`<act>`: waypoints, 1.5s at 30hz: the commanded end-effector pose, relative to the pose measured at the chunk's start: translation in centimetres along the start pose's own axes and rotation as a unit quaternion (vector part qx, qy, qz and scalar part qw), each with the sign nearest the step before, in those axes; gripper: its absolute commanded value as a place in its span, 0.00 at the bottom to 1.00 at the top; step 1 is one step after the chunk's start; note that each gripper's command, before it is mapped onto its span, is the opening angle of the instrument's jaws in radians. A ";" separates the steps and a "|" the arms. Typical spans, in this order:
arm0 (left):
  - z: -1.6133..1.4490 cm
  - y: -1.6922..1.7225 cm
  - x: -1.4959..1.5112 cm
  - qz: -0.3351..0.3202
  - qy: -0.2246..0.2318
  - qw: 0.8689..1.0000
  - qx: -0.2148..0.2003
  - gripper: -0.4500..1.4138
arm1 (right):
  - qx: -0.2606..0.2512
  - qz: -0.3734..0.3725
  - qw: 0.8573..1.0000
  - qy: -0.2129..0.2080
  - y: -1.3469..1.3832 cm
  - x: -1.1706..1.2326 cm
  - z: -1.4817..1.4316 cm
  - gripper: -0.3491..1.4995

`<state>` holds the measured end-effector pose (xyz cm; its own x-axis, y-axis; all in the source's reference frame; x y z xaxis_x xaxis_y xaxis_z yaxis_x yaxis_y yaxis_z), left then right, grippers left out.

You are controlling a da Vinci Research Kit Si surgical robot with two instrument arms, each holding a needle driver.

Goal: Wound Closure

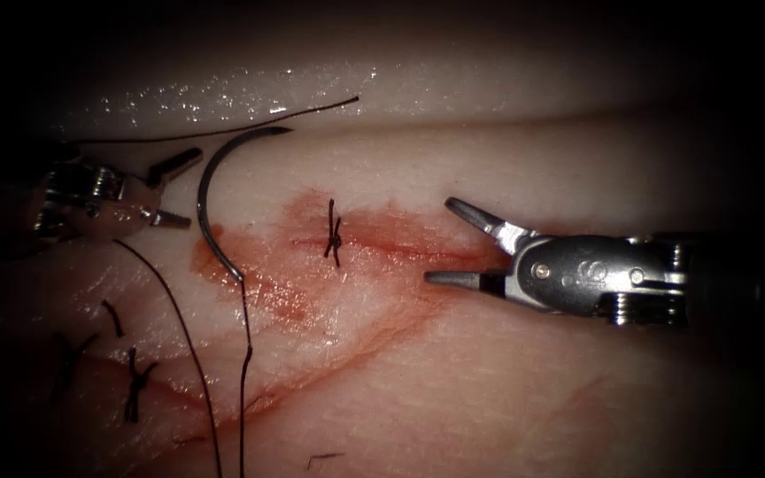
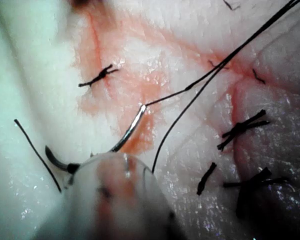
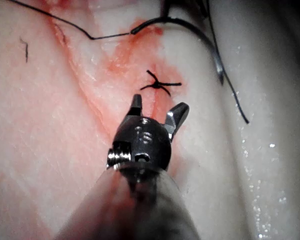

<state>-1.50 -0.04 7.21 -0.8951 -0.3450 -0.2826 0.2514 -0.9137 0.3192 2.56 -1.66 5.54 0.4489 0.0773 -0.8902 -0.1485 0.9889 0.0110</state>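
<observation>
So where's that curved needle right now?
In the endoscope view, the needle lies free on the tissue, left of the knotted stitch, beside the left claw; neither claw holds it.

The pale pork-belly tissue (image 1: 506, 389) looks wet and glossy, glinting toward twelve o'clock. The curved steel needle (image 1: 208, 212) is smooth and polished. Both silver metal needle drivers, left (image 1: 176, 190) and right (image 1: 449, 241), shine. The thin black thread (image 1: 189, 341) looks matt.
</observation>
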 end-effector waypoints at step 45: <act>0.12 -0.06 0.20 -0.003 0.120 0.992 -0.022 0.00 | -0.002 0.037 0.999 0.025 -0.07 0.00 0.17 0.57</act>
<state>-1.69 -0.05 7.13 -0.7845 -0.3645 -0.5016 0.2565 -0.9273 0.2727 2.63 -1.71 5.58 0.3914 0.1547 -0.9071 -0.1888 0.9783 0.0854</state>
